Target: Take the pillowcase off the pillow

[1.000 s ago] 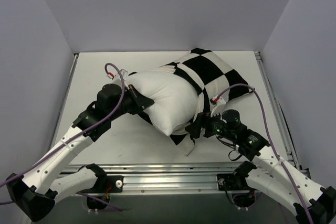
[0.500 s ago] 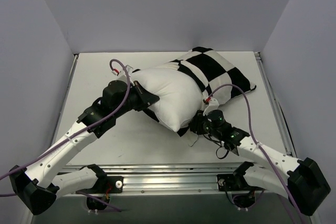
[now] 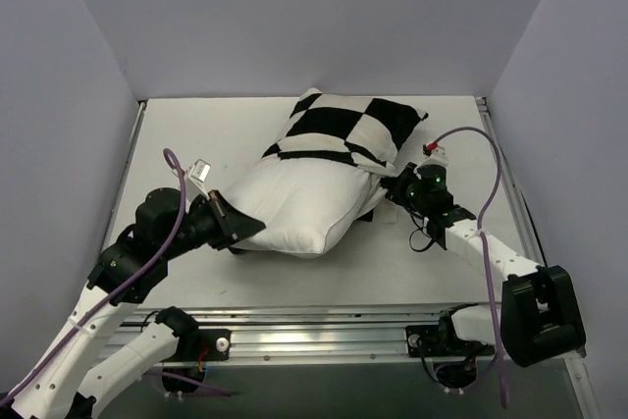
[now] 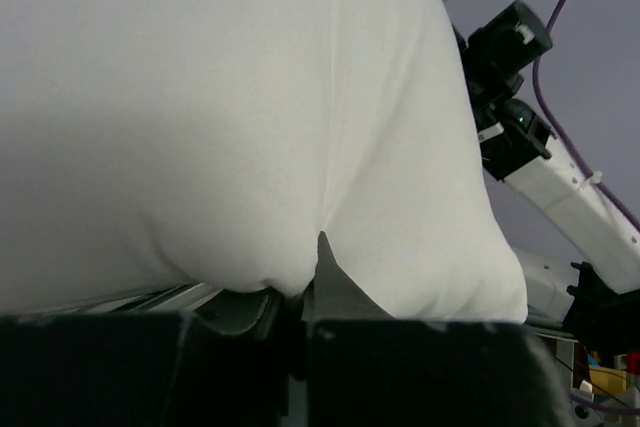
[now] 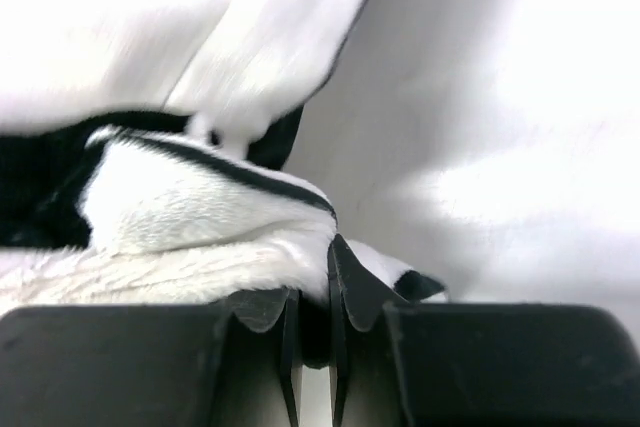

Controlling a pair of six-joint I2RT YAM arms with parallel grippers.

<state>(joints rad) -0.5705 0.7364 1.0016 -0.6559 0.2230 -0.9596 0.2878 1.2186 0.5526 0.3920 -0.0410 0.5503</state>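
White table (image 3: 196, 134) under both arms: left gripper (image 4: 305, 292) pinched shut on a corner of the bare pillow (image 3: 294, 208), right gripper (image 5: 325, 277) clamped on the pillowcase (image 3: 348, 125) hem. Roughly half the pillow is out; its far half sits inside the checkered cover, not yet pulled free

The pillowcase (image 3: 351, 127) carries a bold checkerboard of big black and white squares. At its 7 o'clock, the pillow (image 3: 294, 205) is plain, unpatterned white. The tabletop (image 3: 186, 134) is white.
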